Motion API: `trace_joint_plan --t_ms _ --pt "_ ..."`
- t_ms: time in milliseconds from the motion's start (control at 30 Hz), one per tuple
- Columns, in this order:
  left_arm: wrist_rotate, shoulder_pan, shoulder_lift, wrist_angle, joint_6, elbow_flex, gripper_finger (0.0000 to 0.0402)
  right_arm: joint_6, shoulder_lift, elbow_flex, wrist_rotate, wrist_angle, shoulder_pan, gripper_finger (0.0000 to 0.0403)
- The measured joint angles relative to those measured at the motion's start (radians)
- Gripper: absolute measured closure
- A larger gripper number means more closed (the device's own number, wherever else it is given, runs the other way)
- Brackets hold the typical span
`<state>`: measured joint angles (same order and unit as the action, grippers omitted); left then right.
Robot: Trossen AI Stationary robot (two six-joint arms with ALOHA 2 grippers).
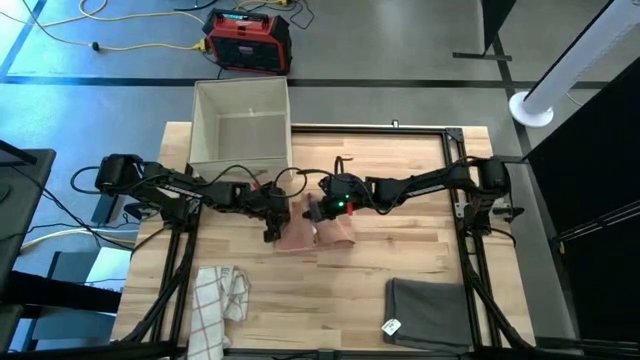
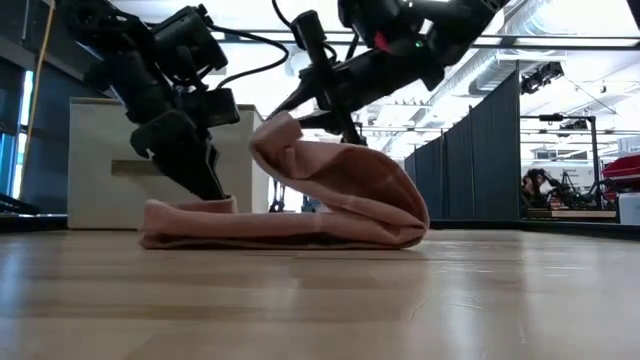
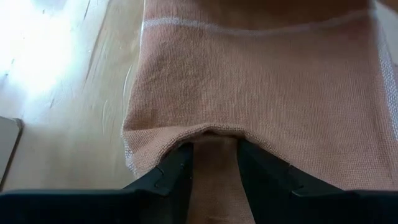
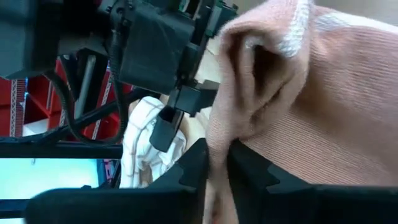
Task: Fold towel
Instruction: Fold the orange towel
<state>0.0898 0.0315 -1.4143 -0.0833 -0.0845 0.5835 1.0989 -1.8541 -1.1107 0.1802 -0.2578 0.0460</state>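
Towel (image 1: pixel 318 236) is seen in the middle of the table (image 1: pixel 420 250), pink and partly folded. In the low view, most of the towel (image 2: pixel 300 215) lies flat on the wood, and one side is lifted up and curled over like a hump.

The left gripper (image 1: pixel 272 228) is placed at the towel's left edge, low at the table. In the left wrist view, the two dark fingers stand apart at a fold of the pink cloth (image 3: pixel 249 87), so the jaws are open. In the low view, this gripper (image 2: pixel 205 185) is seen pressed down at the flat end of the cloth.

The right gripper (image 1: pixel 318 212) is held over the towel's back edge, just beside the left one. In the right wrist view, a bunched edge of the towel (image 4: pixel 323 93) is squeezed tight between its fingers (image 4: pixel 196 165), so these jaws are closed on the towel. In the low view, the lifted edge is held up off the table by this gripper (image 2: pixel 335 125).

A white box (image 1: pixel 240 122) is set at the table's far left corner. A checked cloth (image 1: pixel 218 300) is piled at the near left edge, and a grey cloth (image 1: pixel 428 312) with a small tag is laid flat at the near right. A red and black box (image 1: pixel 248 42) is seen on the floor beyond the table.
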Motion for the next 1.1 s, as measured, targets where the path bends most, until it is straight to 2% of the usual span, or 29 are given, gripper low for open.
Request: trace_joint_plan --t_ms 333,400,500,533,867,967,1100 --pt "0.023 0.0 0.004 -0.006 -0.001 0.0 0.0284 -0.011 0.007 -0.001 0.073 -0.008 0.006 0.0243" --pt "0.053 0.0 0.017 -0.057 -0.024 0.005 0.0284 -0.018 0.03 -0.001 0.082 -0.002 0.008 0.0232" --pt "0.085 0.0 0.056 -0.223 -0.078 0.054 0.0284 -0.038 0.102 -0.001 0.089 0.064 0.011 0.0229" --pt "0.074 -0.003 0.07 -0.223 -0.072 0.061 0.0285 -0.054 0.13 -0.001 0.087 0.108 0.012 0.0231" --pt "-0.063 -0.029 0.207 -0.143 0.012 0.108 0.029 -0.264 0.239 0.03 -0.045 0.539 0.016 0.0339" --pt "-0.082 -0.021 0.172 -0.073 0.034 0.103 0.0303 -0.309 0.192 0.068 -0.114 0.504 0.022 0.039" --pt "-0.083 -0.008 0.055 -0.095 0.087 0.1 0.0333 -0.364 0.091 0.074 -0.204 0.429 0.032 0.0397"
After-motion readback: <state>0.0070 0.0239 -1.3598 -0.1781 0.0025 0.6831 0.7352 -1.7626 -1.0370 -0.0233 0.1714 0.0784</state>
